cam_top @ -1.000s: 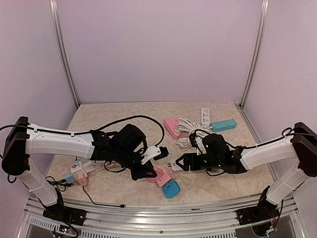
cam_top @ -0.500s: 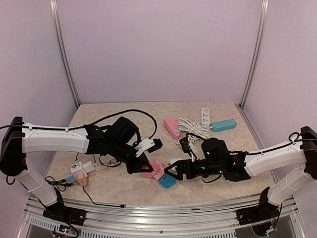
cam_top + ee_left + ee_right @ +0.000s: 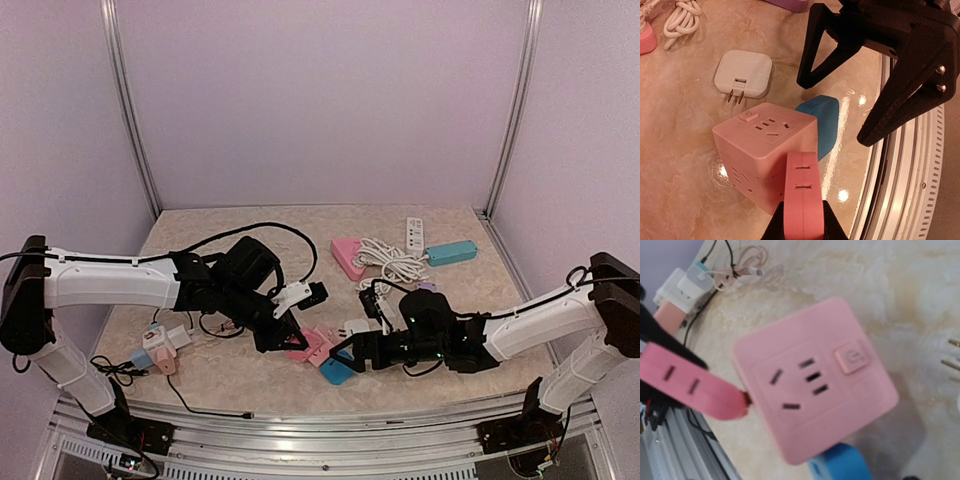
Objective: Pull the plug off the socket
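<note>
Shifted over the last second: right gripper (image 3: 345, 355), brought leftward and nearer the table's front edge, jaws spread further; left gripper (image 3: 288, 343), drawn slightly leftward together with its load.

Item 1: pink cube-shaped plastic socket block (image 3: 765, 145). Is held up above the beige marbled tabletop (image 3: 200, 240) near the front edge, between the two grippers. Carries a five-hole outlet and a small square button on its top face.

Item 2: flat pink plastic plug (image 3: 802, 200). Meets one side face of the block end-on, two slots showing on its flat back. Its prongs sit at least partly inside the block.

Item 3: rounded blue plastic plug (image 3: 822, 120). Lies low against another side face of the block.

Left gripper: clamps the flat pink plastic plug between narrow black jaws.

Right gripper: hangs above the blue plug with jaws wide, one fingertip on either side of it. Cannot tell whether it touches anything.

Item 4: white square plastic adapter (image 3: 744, 74). Lies flat just beyond the block, two metal prongs pointing toward it.

Farther back, well apart from the block: pink wedge-shaped socket (image 3: 347, 256), coiled white cable (image 3: 388, 262), white power strip (image 3: 415, 233), teal power strip (image 3: 451, 252).

Far left: cluster of small adapters (image 3: 160, 345).
</note>
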Controlling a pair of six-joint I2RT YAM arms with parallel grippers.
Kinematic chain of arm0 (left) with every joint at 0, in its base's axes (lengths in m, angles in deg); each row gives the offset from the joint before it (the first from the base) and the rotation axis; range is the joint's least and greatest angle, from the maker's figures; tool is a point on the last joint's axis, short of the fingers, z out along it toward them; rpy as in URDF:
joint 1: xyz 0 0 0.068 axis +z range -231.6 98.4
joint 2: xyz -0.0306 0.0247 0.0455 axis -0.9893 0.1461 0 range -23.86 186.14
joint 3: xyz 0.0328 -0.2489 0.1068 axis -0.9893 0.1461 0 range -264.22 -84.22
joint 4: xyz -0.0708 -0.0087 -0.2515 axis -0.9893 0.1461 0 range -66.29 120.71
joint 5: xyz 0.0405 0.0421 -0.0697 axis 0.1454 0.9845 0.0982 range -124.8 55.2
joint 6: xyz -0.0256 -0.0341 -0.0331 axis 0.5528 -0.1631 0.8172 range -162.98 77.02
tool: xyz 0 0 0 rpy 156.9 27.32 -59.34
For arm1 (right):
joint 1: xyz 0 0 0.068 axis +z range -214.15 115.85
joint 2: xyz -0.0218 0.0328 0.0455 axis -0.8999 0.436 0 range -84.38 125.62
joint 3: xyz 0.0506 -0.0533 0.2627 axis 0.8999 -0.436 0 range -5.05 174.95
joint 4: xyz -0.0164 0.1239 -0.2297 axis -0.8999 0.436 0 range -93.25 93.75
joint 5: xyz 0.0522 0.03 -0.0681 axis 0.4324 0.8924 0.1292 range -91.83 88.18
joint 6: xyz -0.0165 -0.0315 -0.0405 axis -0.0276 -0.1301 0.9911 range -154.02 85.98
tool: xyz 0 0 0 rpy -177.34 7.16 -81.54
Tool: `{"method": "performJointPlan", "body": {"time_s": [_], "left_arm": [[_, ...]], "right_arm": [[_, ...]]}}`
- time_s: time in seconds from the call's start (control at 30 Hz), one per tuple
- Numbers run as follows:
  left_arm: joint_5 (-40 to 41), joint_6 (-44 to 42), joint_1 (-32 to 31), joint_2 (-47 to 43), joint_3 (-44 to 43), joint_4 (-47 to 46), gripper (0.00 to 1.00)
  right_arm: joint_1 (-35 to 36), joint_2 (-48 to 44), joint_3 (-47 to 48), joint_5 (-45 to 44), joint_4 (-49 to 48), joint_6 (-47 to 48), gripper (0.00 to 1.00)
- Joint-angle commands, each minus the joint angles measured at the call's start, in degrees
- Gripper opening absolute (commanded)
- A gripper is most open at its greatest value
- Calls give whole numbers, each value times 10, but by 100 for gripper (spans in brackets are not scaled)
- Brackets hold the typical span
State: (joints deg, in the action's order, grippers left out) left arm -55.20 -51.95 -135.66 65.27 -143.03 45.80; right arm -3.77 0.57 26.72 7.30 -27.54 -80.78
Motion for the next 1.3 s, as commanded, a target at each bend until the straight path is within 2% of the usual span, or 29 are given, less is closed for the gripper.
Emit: {"method": "performJointPlan", "body": {"time_s": [0.0,0.33,0.7,0.97,1.07,1.27], "left_arm": [[-26,2,4,0,-19,-2,0],[-40,0,3,-2,-17,-3,0],[-2,0,5,11,-24,10,0],[-5,1,5,17,-25,10,0],[-4,1,7,18,-25,10,0],[6,3,8,16,-25,11,0]], "right_arm": [[-2,26,-13,3,-20,10,87],[-16,63,-4,30,-61,20,85],[-22,107,7,72,-80,19,62],[-21,124,20,85,-90,17,38],[-22,127,24,86,-87,17,33],[-21,127,24,86,-80,19,31]]}}
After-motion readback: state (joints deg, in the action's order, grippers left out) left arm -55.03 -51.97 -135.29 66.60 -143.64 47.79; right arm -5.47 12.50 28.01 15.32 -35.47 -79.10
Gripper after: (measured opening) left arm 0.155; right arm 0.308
